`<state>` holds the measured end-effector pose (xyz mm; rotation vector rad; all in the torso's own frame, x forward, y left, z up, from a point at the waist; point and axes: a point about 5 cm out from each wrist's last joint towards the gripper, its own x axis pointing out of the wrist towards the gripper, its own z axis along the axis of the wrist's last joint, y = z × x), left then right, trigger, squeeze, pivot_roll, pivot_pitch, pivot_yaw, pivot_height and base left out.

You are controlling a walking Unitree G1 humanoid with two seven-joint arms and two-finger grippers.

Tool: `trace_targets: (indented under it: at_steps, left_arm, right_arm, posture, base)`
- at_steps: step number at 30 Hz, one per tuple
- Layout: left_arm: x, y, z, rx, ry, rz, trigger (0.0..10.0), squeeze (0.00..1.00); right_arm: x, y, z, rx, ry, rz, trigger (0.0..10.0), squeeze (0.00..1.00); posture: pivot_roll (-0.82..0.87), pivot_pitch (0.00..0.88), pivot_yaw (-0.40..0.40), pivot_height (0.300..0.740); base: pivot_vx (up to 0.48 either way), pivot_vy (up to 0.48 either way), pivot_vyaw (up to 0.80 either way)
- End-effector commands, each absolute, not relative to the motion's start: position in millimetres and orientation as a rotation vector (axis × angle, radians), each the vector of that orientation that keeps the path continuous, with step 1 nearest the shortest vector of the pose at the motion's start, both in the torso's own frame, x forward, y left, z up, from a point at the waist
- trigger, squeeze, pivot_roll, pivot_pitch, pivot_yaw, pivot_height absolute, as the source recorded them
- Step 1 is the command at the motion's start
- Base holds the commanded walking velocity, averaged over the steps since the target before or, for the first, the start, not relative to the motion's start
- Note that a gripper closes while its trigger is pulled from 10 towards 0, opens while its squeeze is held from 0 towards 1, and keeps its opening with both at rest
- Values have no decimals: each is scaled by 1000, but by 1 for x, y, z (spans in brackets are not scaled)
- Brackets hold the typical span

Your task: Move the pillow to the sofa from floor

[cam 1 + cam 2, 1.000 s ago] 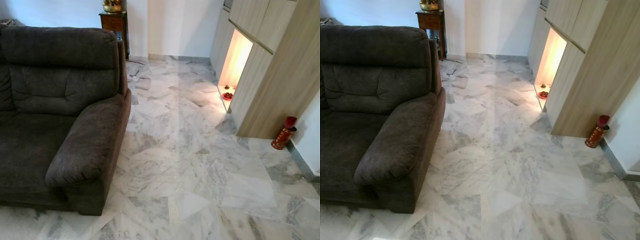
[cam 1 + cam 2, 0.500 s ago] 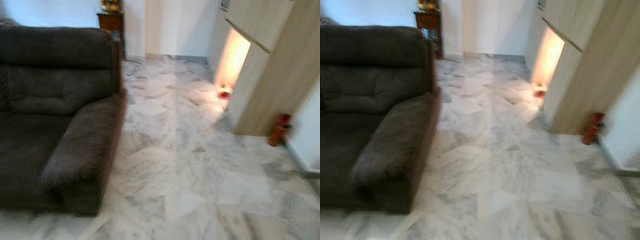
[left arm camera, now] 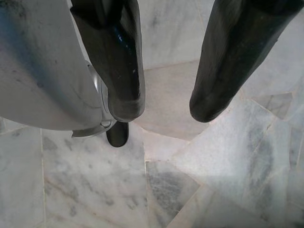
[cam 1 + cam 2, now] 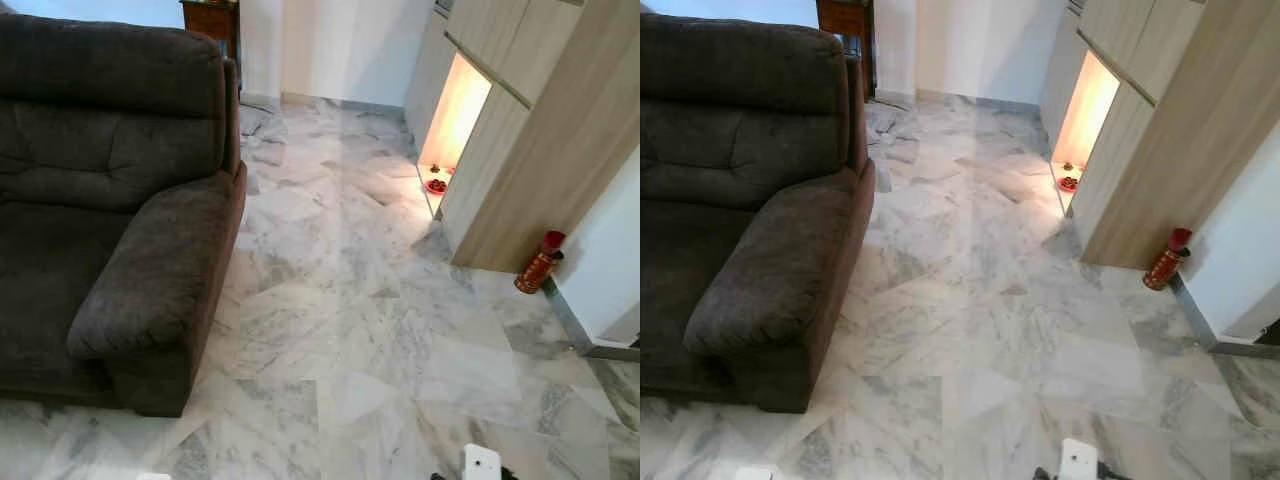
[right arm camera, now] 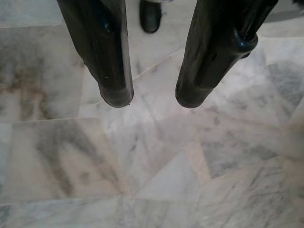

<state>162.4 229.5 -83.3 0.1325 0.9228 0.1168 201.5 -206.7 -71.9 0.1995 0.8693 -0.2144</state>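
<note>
No pillow lies anywhere on the grey-veined white marble floor ahead of me, so I cannot tell which way it lies from either arm, nor its long axis. The dark brown fabric sofa fills the left of the head views — that way the carry must end. My left gripper and right gripper both hang over bare tile, fingers apart and holding nothing. Neither arm is nearer to anything; I judge I must turn and search first.
</note>
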Motion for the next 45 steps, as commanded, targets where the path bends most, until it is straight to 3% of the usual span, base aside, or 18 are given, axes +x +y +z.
trace_targets:
  at_steps: [1, 13, 23, 26, 28, 36, 40, 42, 45]
  left_arm:
    - [164, 227, -83, 162, 915, 94, 10000, 0]
    - [166, 238, -79, 237, 906, 32, 10000, 0]
    - [176, 240, -73, 253, 863, 34, 10000, 0]
    - [174, 235, -75, 242, 864, 32, 10000, 0]
    - [172, 225, -78, 241, 866, -2, 10000, 0]
    - [176, 207, -79, 220, 833, -54, 10000, 0]
    - [177, 205, -79, 232, 828, -83, 10000, 0]
    - [181, 214, -75, 216, 813, -37, 10000, 0]
    - [182, 222, -73, 213, 809, -8, 10000, 0]
  right_arm:
    - [201, -212, -71, 213, 866, -245, 10000, 0]
    - [178, -213, -83, 267, 900, -319, 10000, 0]
    - [166, -227, -83, 235, 874, -326, 10000, 0]
    - [162, -244, -79, 225, 822, -366, 10000, 0]
    - [144, -275, -72, 226, 724, -469, 10000, 0]
    - [90, -314, -46, 161, 449, -612, 10000, 0]
    - [69, -301, -47, 188, 431, -630, 10000, 0]
    - [67, -278, -70, 234, 561, -596, 10000, 0]
    - [72, -266, -80, 256, 646, -574, 10000, 0]
  posture:
    - [190, 21, -96, 740]
    - [180, 0, 0, 740]
    - [144, 18, -36, 740]
    - [107, 23, -36, 740]
    - [59, 32, -37, 740]
    - [-32, 34, -7, 740]
    - [-25, 18, 2, 740]
    - [-19, 0, -9, 740]
    - [-5, 0, -18, 740]
  base:
    - [0, 0, 0]
    - [0, 0, 0]
    - [0, 0, 0]
    - [0, 0, 0]
    - [0, 0, 0]
    - [0, 0, 0]
    - [0, 0, 0]
    - [0, 0, 0]
    - [0, 0, 0]
